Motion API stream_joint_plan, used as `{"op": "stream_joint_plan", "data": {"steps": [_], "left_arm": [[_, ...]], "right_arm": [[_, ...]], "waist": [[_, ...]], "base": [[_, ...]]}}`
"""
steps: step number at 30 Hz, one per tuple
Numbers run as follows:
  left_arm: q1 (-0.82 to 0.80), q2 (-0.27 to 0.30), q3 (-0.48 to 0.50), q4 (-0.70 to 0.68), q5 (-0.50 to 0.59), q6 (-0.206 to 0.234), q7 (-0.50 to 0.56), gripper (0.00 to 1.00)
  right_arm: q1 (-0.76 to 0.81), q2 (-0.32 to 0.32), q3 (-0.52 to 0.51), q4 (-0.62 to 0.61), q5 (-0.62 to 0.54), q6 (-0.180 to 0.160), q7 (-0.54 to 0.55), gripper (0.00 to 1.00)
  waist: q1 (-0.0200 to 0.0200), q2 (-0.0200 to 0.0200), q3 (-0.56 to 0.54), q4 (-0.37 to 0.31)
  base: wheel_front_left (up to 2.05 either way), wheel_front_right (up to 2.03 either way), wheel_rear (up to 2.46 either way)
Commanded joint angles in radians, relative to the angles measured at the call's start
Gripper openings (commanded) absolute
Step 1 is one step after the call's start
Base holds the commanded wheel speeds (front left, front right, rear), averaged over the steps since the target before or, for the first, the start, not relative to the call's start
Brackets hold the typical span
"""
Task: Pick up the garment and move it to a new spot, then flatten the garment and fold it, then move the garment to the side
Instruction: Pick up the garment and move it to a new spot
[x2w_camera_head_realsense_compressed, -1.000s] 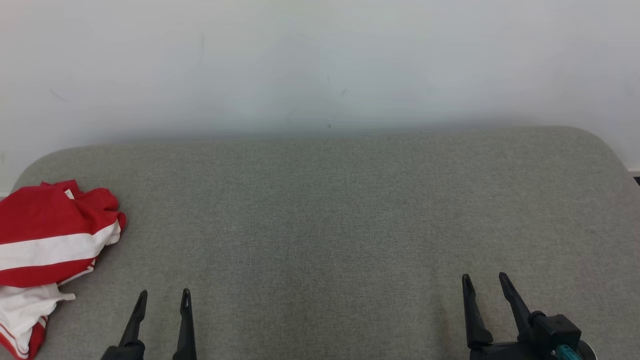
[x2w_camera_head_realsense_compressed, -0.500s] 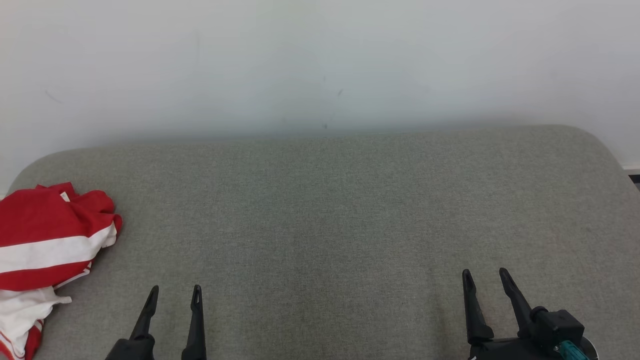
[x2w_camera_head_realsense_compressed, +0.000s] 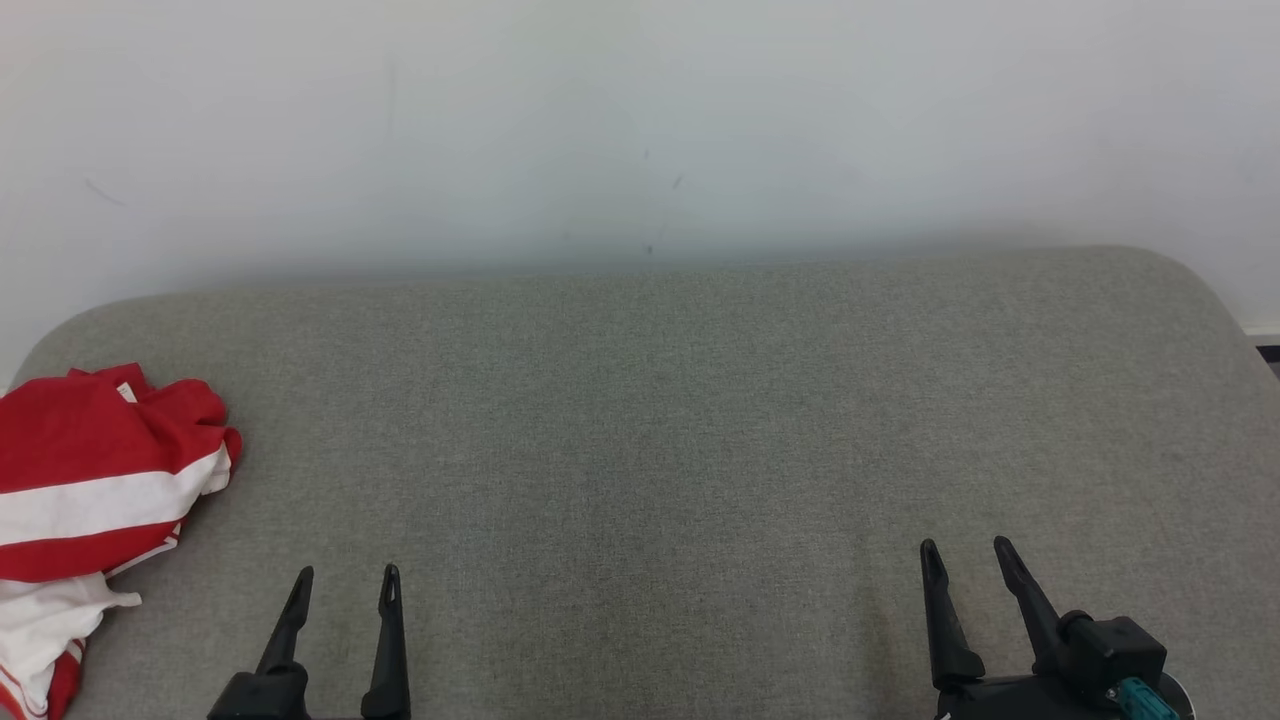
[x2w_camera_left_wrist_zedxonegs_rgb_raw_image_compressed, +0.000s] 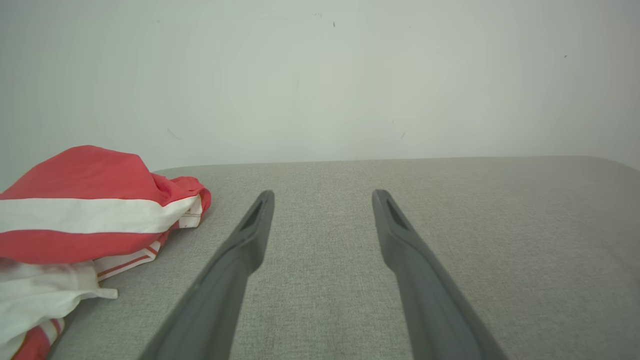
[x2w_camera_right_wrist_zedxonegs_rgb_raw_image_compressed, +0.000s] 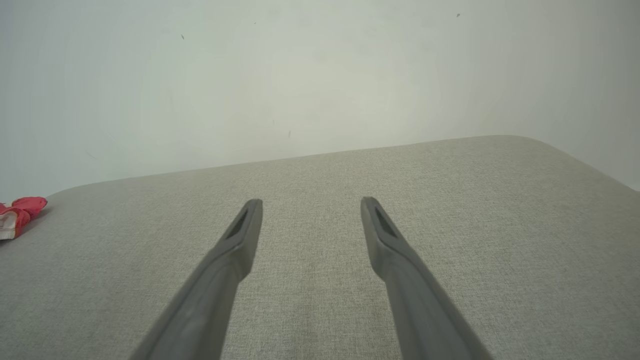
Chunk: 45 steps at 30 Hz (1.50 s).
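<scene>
A crumpled red garment (x2w_camera_head_realsense_compressed: 95, 490) with white stripes lies bunched at the far left edge of the grey cushioned surface (x2w_camera_head_realsense_compressed: 650, 420). Part of it runs off the head view's left side. My left gripper (x2w_camera_head_realsense_compressed: 347, 575) hovers near the front edge, a short way right of the garment, open with nothing between its fingers. In the left wrist view the garment (x2w_camera_left_wrist_zedxonegs_rgb_raw_image_compressed: 85, 220) sits left of the open left gripper (x2w_camera_left_wrist_zedxonegs_rgb_raw_image_compressed: 322, 195), apart from it. My right gripper (x2w_camera_head_realsense_compressed: 965, 548) stands open at the front right, far from the garment. A small red corner of the garment (x2w_camera_right_wrist_zedxonegs_rgb_raw_image_compressed: 20, 212) shows at the right wrist view's left edge, beyond the open right gripper (x2w_camera_right_wrist_zedxonegs_rgb_raw_image_compressed: 310, 202).
A plain white wall (x2w_camera_head_realsense_compressed: 640, 130) rises right behind the cushion's far edge. The cushion has rounded far corners at the left (x2w_camera_head_realsense_compressed: 70, 330) and right (x2w_camera_head_realsense_compressed: 1190, 275). A strip of dark floor (x2w_camera_head_realsense_compressed: 1268, 352) shows past the right corner.
The head view has drifted slightly, shifting the whole picture a little left and up. My left gripper moved a bit to the right and forward. The garment lies as before.
</scene>
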Motion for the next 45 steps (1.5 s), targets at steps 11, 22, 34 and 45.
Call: {"op": "stream_joint_plan", "data": {"steps": [11,22,34,45], "left_arm": [[0.002,0.012,-0.001,0.012,-0.022,0.012,-0.005,1.00],[-0.009,0.032,0.001,0.018,-0.027,0.013,0.008,1.00],[0.009,0.041,0.008,0.020,-0.046,0.030,0.016,1.00],[0.031,0.048,0.024,0.023,-0.063,0.048,0.013,1.00]], "right_arm": [[0.006,0.001,0.001,0.002,0.013,0.003,0.012,1.00],[0.020,0.001,-0.005,0.010,0.023,0.003,0.010,1.00],[0.030,0.001,-0.005,0.019,0.027,0.003,0.003,1.00],[0.034,0.001,-0.001,0.035,0.031,0.003,0.000,1.00]], "waist": [[0.0000,0.0000,0.000,0.004],[0.0000,0.0000,0.000,0.082],[0.0000,0.0000,0.003,0.238],[0.0000,0.0000,-0.007,0.346]], "base": [[0.00,0.00,0.00],[0.00,0.00,0.00],[0.00,0.00,0.00],[0.00,0.00,0.00]]}}
